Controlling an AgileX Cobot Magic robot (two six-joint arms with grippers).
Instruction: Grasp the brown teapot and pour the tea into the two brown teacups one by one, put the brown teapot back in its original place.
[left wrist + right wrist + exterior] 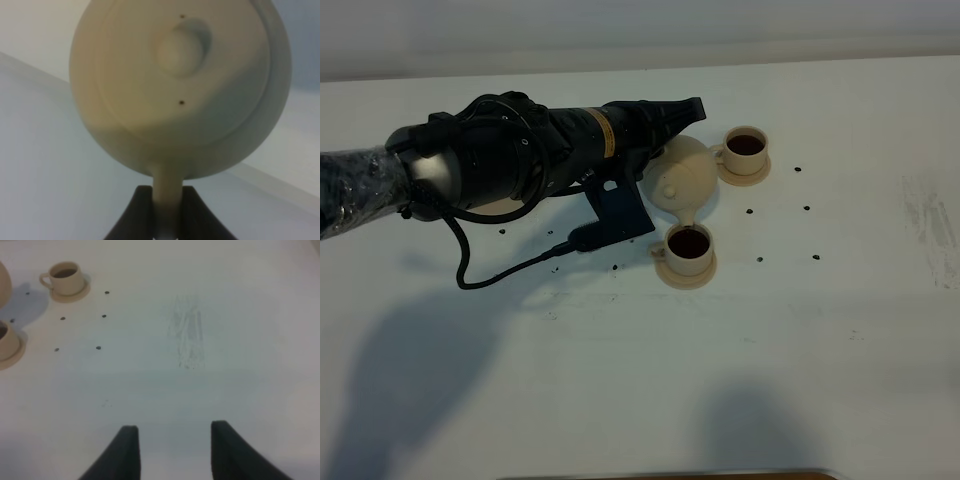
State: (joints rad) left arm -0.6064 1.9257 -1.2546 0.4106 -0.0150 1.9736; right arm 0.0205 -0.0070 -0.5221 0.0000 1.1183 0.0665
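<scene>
- Nearest my high camera, the white table lay bare apart from soft shadows, and a scuffed grey patch marked its right side.
- Next in, I saw the near teacup standing on its small saucer, filled with dark tea.
- Just above that cup I had the brown teapot tipped over, lid face toward the camera and spout pointing down at the cup's rim; whether the spout touched the rim I could not tell.
- At the teapot's handle, my left gripper was clamped tight, a dark finger on either side of it. The wrist view showed the lid and its knob filling most of the picture.
- My left arm reached in from the left, its black cable hanging in a loop back to the gripper.
- Farther back, the second teacup sat on its own saucer, also holding dark tea, just beside the teapot's right.
- Small dark specks dotted the table around the cups.
- Well off to the right, my right gripper hung over bare table with its jaws spread apart, holding nothing.
</scene>
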